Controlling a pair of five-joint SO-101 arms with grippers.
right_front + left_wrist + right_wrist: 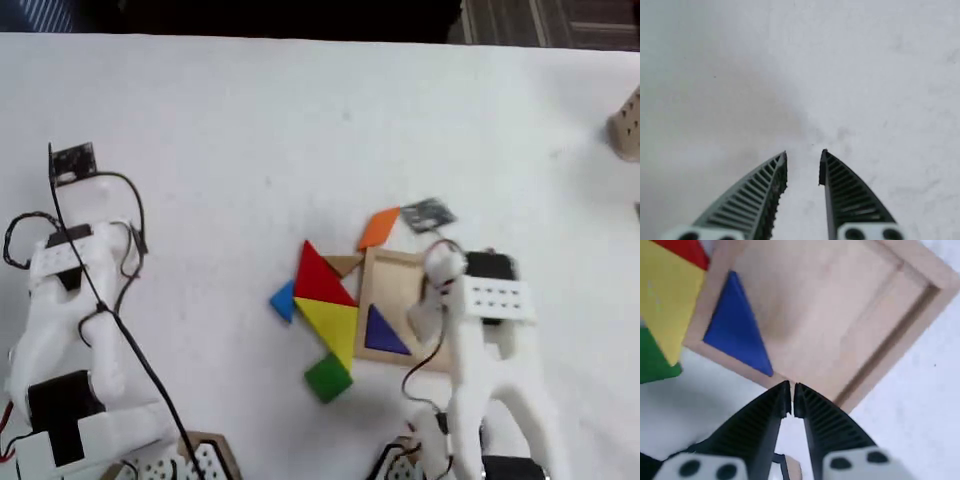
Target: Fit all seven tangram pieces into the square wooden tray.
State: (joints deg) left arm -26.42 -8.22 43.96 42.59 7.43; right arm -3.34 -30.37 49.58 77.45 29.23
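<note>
At the tray [927,270] edge, the right gripper [791,391] points down, pressed together and empty. The left gripper [803,159] is spread a little over the table [865,75].

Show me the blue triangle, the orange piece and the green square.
blue triangle [735,327]: right wrist view, middle of its top face.
orange parallelogram [378,227]: high view, centre of its top face.
green square [327,377]: high view, centre of its top face.
</note>
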